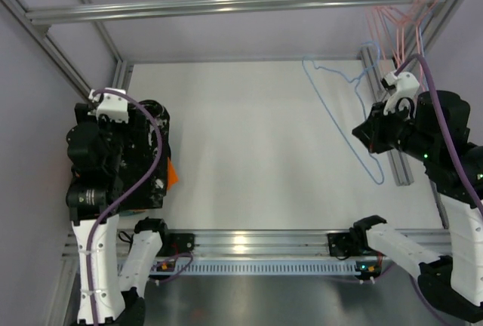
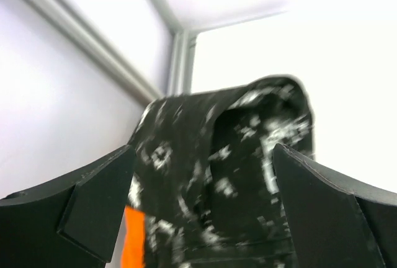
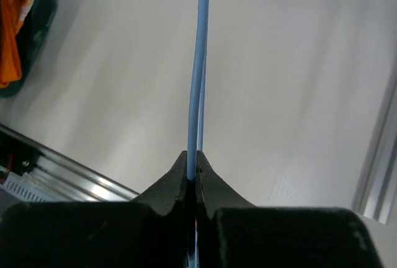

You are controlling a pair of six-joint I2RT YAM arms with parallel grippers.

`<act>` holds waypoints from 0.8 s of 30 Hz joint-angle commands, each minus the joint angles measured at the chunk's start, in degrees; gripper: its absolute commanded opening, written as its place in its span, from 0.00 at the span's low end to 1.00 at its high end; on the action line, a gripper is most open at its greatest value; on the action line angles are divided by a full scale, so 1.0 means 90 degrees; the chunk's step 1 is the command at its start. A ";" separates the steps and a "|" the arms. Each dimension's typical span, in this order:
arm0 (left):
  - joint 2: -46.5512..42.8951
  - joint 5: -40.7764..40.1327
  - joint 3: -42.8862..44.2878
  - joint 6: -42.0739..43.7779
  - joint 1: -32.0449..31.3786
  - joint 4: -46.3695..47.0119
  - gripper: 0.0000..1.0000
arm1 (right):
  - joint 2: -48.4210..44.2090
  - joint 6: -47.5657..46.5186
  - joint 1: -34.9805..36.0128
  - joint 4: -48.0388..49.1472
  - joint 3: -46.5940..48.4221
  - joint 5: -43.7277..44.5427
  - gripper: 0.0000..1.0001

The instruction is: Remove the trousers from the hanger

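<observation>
The black trousers (image 2: 223, 175) with white speckles lie bunched at the table's left side, off the hanger. In the top view my left arm covers most of them. My left gripper (image 2: 203, 150) is open, its fingers wide apart on either side of the trousers, not closed on them. The thin light blue wire hanger (image 1: 349, 81) is bare and held up at the right of the table. My right gripper (image 1: 364, 131) is shut on its wire (image 3: 198, 63), which runs straight up from between the closed jaws.
An orange garment (image 1: 173, 173) lies under the trousers at the left, also seen in the left wrist view (image 2: 133, 237). Pink wire hangers (image 1: 400, 16) hang on the metal rail (image 1: 241, 1) at the back right. An aluminium post (image 1: 398, 167) stands beside my right gripper.
</observation>
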 commanded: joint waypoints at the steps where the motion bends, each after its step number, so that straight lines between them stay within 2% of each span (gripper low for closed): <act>1: 0.0379 0.0779 0.0562 -0.0609 0.0006 -0.0524 0.98 | 0.0512 -0.0322 -0.0115 -0.0096 0.0832 0.1134 0.00; 4: 0.0516 0.1101 0.0943 -0.1048 0.0016 -0.0612 0.98 | 0.1214 -0.0605 -0.0387 -0.0252 0.1603 0.1234 0.00; 9: 0.0721 0.1843 0.1490 -0.1255 0.0016 -0.0934 0.98 | 0.2398 -0.0976 -0.1703 -0.0691 0.2998 -0.0063 0.00; 15: 0.0576 0.1922 0.1393 -0.1235 0.0006 -0.1032 0.98 | 0.3580 -0.1093 -0.2555 -0.0634 0.4258 -0.0553 0.00; 20: 0.0322 0.1825 0.1159 -0.1147 0.0006 -0.1052 0.98 | 0.3942 -0.1269 -0.2761 -0.0146 0.4349 -0.0652 0.00; 24: 0.0292 0.1805 0.1129 -0.1138 0.0016 -0.1091 0.98 | 0.4245 -0.1455 -0.2781 -0.0194 0.4359 -0.0710 0.00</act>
